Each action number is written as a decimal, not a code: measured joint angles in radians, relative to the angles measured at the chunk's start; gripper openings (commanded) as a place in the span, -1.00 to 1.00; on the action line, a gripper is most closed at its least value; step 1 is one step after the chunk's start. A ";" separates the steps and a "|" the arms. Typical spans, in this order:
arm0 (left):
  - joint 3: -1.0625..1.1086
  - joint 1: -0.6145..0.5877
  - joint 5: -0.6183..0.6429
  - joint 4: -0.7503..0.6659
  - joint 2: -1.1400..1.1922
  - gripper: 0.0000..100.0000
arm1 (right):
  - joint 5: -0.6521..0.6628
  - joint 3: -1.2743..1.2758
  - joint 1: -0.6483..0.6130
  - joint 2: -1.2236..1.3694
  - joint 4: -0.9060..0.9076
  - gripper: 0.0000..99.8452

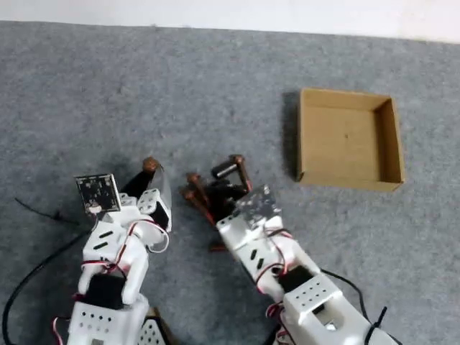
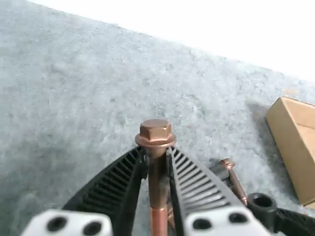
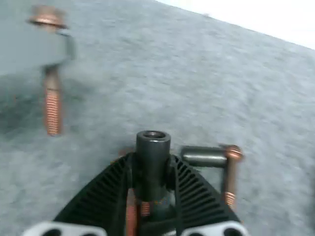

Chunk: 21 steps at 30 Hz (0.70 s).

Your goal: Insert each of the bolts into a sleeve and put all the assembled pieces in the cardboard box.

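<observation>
The left hand [image 2: 156, 154] clamps a bolt [image 2: 156, 133], head up; the right hand [image 3: 152, 164] clamps a sleeve [image 3: 153, 146]. Both sit left of the box [image 1: 348, 140], the right nearer.

Loose bolts [image 1: 195, 192] clutter the middle of the carpet [image 1: 277, 198]; open ground seemingly runs to the cardboard box [image 1: 345, 182].
</observation>
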 measured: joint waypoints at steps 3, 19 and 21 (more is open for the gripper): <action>-0.002 0.003 0.009 0.002 -0.005 -0.99 | 0.002 0.000 -0.058 0.000 0.000 -0.99; -0.011 0.003 0.141 0.005 -0.005 -0.99 | 0.226 0.005 -0.117 0.000 -0.005 -0.99; -0.011 0.003 0.141 0.005 -0.005 -0.99 | 0.218 0.005 -0.117 0.000 -0.035 -0.99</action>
